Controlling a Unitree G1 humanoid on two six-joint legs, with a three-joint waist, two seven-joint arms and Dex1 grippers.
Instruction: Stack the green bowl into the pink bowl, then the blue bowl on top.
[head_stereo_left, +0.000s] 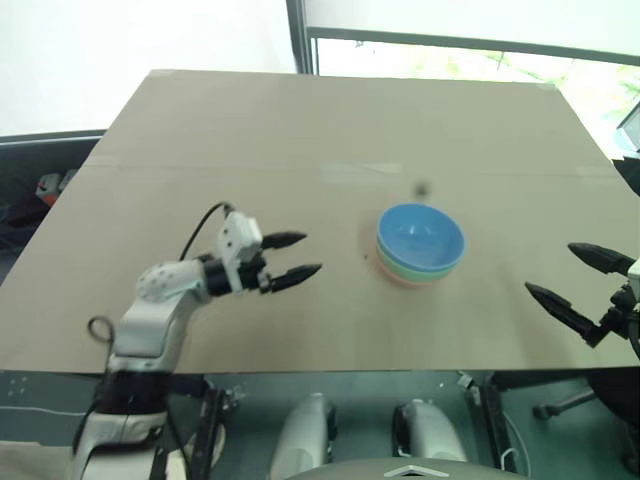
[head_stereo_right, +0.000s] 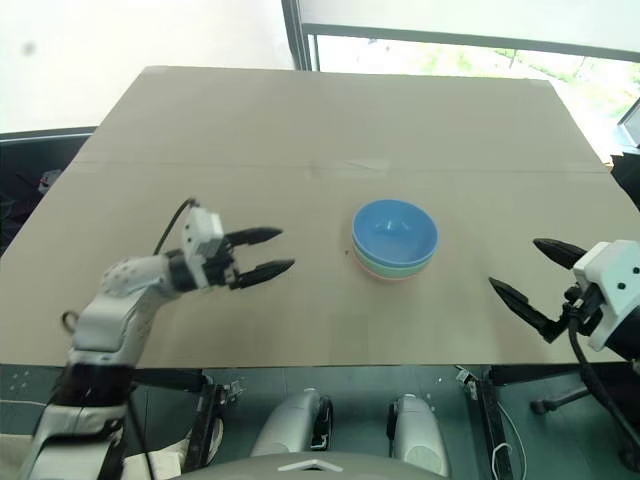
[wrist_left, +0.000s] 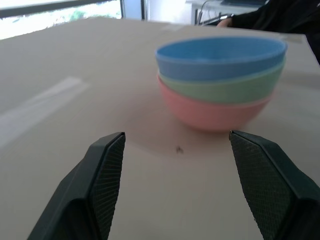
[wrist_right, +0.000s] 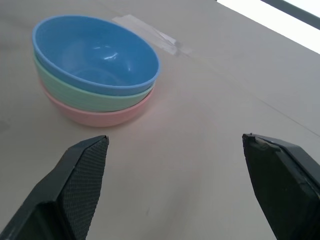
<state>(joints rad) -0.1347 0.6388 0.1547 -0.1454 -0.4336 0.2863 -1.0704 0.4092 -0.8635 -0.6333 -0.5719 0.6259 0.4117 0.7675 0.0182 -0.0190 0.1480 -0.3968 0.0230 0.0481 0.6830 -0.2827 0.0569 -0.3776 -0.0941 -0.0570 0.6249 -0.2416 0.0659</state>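
The three bowls stand nested right of the middle of the tan desk (head_stereo_left: 250, 130): the pink bowl (wrist_left: 212, 110) at the bottom, the green bowl (wrist_left: 220, 85) inside it, the blue bowl (head_stereo_left: 420, 238) on top, upright and empty.

The left gripper (head_stereo_left: 292, 257) hangs over the desk at about 9 o'clock from the stack, well apart from it, its fingers (wrist_left: 102, 185) partly open and pointing toward the bowls; they hold nothing and touch nothing.

The right gripper (head_stereo_left: 580, 277) sits at about 4 o'clock from the stack, near the desk's right edge. Its fingers (wrist_right: 80, 185) are fully spread, empty, clear of the bowls.
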